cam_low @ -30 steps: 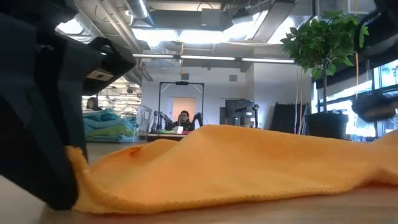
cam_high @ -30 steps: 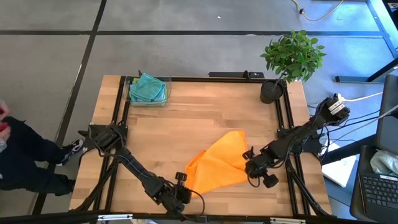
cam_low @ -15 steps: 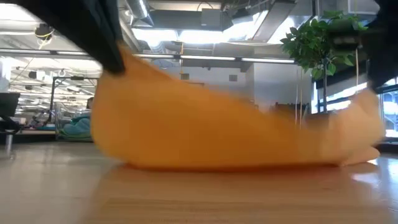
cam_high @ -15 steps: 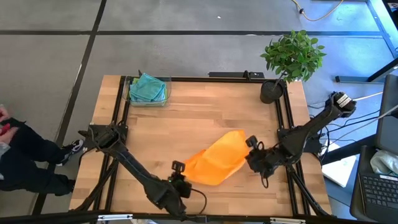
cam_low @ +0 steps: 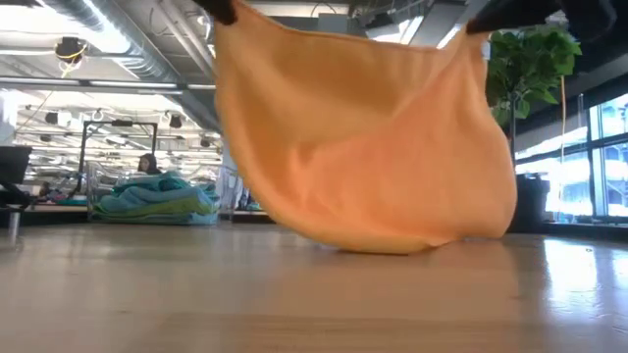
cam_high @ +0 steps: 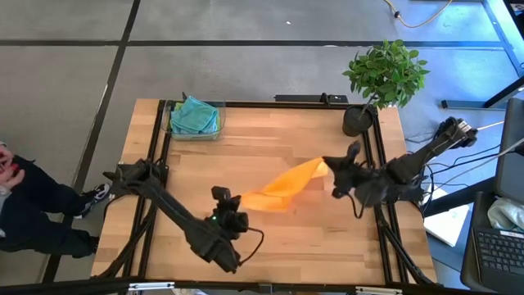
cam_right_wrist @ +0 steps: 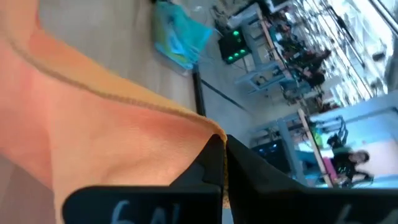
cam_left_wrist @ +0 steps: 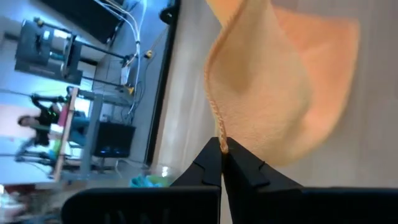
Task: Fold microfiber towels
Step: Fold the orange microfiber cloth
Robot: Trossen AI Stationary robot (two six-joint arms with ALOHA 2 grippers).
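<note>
While pinched on the orange towel (cam_high: 282, 188): left tool (cam_high: 232, 201), right tool (cam_high: 331, 166).

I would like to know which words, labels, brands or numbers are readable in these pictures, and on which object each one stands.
Readable text: none.
Right gripper: pale marks on its dark body in the right wrist view, too blurred and cut off to read.
Orange towel, held up by both grippers: plain, no label showing.
Left gripper: no marking visible.
Background room screens and equipment: too small to read.
</note>
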